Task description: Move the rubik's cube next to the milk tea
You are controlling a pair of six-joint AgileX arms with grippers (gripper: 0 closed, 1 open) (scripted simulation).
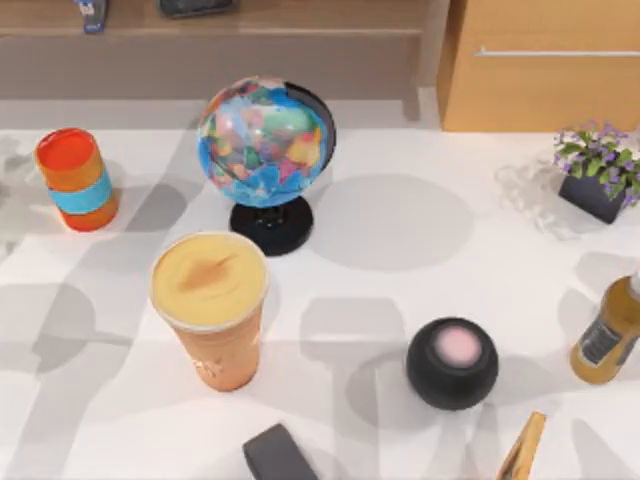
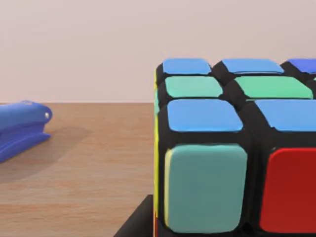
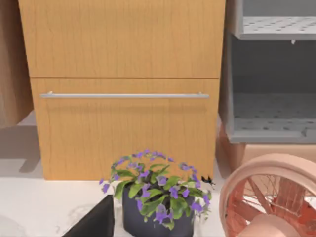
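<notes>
One rubik's cube sits close before the left pincer, one fingertip seen

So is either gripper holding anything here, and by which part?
Cannot be told. The multicoloured black-gridded rubik's cube sits close before the left wrist camera on a wooden surface, but no fingers are seen gripping it.

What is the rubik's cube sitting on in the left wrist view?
The cube rests on a brown wooden surface, with a blue stapler farther along it. A dark fingertip shows beside the cube's left edge.
</notes>
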